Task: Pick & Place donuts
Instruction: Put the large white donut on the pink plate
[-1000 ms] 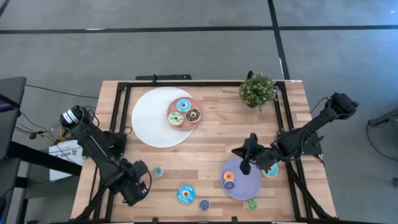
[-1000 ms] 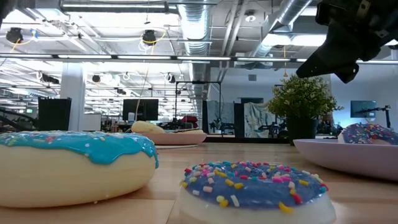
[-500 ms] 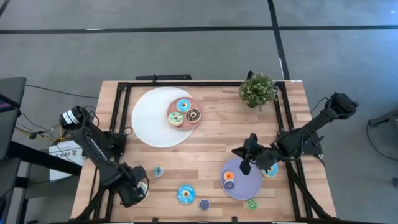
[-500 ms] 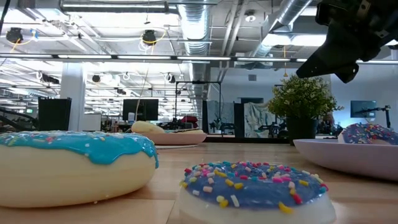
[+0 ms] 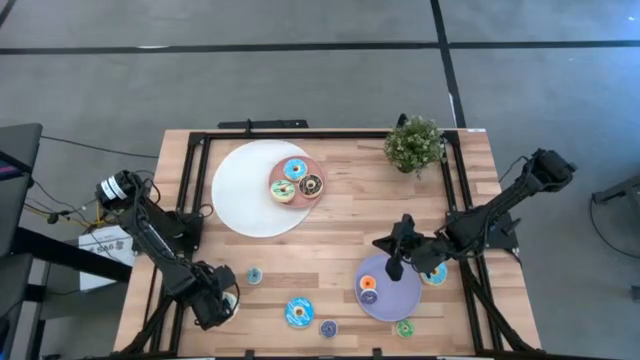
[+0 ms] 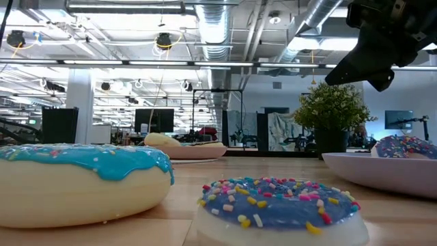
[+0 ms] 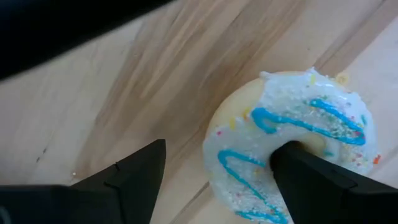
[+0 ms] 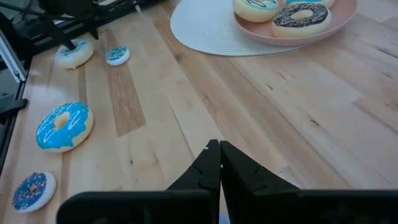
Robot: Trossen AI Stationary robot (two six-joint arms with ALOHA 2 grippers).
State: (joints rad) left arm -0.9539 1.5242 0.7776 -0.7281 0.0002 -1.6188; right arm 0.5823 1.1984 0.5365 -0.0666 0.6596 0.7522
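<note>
A cream donut [image 7: 292, 143] with white icing and blue drizzle lies flat on the table near its left front corner. My left gripper [image 7: 217, 165] is open and points down over it, low at the table. One finger [image 7: 311, 174] stands in the donut's hole and the other [image 7: 134, 171] outside its rim. My right gripper [image 5: 393, 268] hangs shut above the lavender plate [image 5: 398, 305], which bears two small donuts [image 5: 368, 290]. More donuts lie loose: a small teal one [image 5: 254, 275], a blue one [image 5: 299, 312] and a small dark blue one [image 5: 328, 327]. My left gripper comes from above with one finger in the donut's hole [image 7: 298, 146] and the other on the table side of the ring's outer rim [image 7: 208, 143]. Whether either finger touches the donut, I cannot tell. The donut lies flat on the wood.
A pink plate [image 5: 316, 168] with three donuts sits on a white round mat [image 5: 245, 195] at the back left. A potted plant [image 5: 414, 143] stands at the back right. A green donut [image 5: 404, 327] and a teal one [image 5: 435, 275] lie near the lavender plate.
My left gripper has sunk toward the table at the front left, down over the white-iced donut, and has stayed open. The donuts have not moved.
</note>
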